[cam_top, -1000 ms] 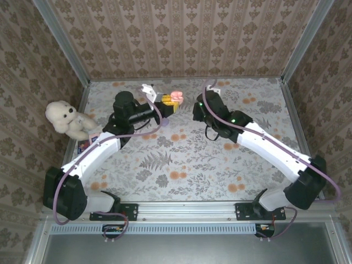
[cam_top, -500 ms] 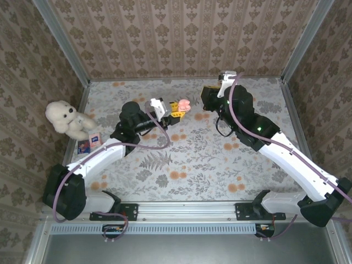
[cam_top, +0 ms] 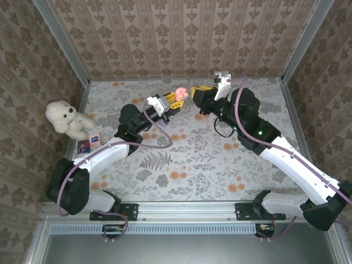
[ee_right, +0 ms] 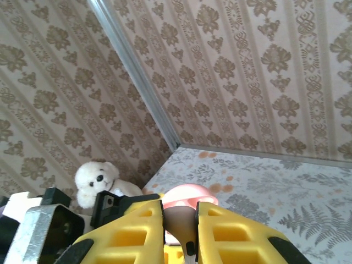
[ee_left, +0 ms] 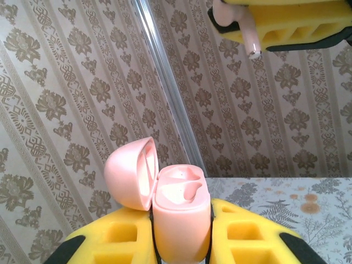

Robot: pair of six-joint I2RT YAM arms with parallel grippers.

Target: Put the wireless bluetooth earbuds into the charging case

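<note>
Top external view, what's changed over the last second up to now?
The left pincer held the open pink charging case in about the same place. The right arm stretched out, and the right pincer, gripping an earbud, rose to just beside the case. Unchanged: the left pincer's hold on the case, and the teddy bear at the table's left edge.

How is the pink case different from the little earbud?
The charging case is bigger and chunky; the earbud is small with a thin stem. The case sits in the left gripper with its lid flipped open; the earbud is pinched by the right gripper. Both are pink and held between yellow fingers.
</note>
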